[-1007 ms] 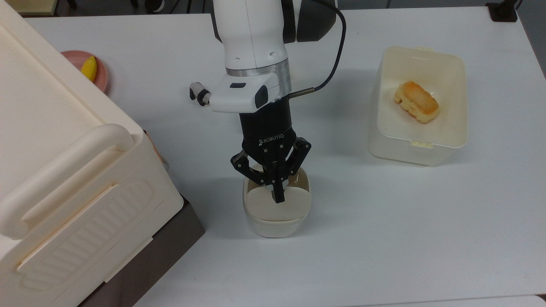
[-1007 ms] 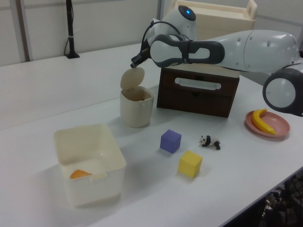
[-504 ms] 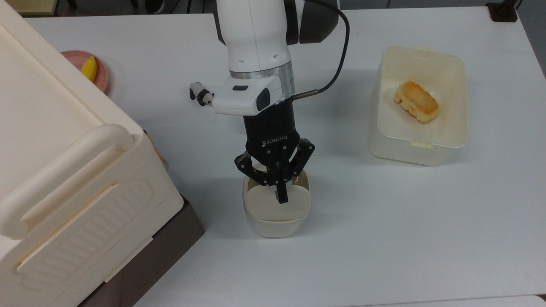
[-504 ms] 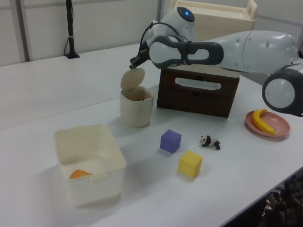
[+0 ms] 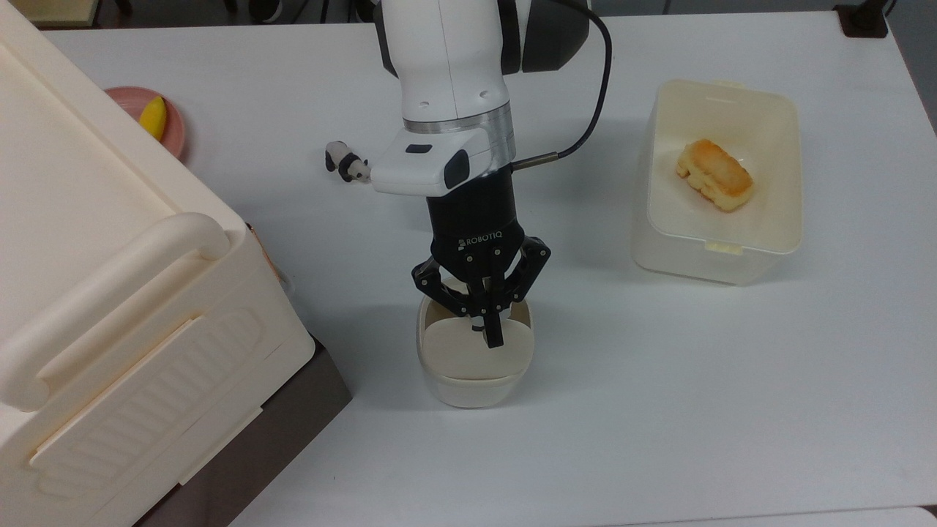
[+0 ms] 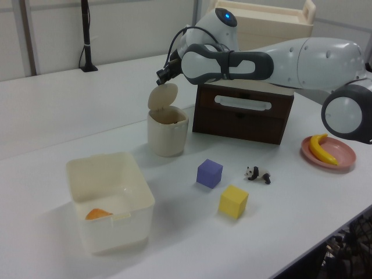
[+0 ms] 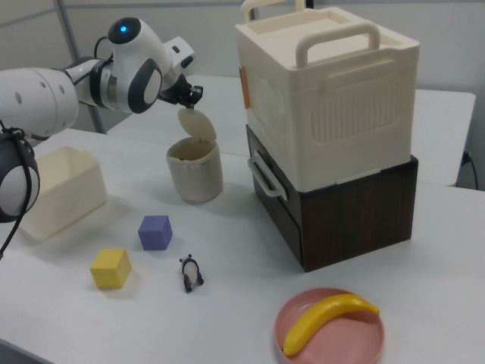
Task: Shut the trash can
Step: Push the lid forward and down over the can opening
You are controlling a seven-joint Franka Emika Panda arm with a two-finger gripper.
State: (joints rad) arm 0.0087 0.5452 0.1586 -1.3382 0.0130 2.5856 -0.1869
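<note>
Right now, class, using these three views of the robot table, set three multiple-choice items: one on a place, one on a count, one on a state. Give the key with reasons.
1. Where does the banana lie?
A. on the pink plate
B. in the cream tub
C. on the brown drawer box

2. How many small cubes stand on the table?
A. one
B. two
C. four

3. How is the lid of the trash can?
A. shut flat
C. taken off, lying on the table
B. raised on its hinge

Key: 1 A, the right view shows it on the plate. 2 B, a purple cube and a yellow cube. 3 B, the lid stands up with the gripper at it.
</note>
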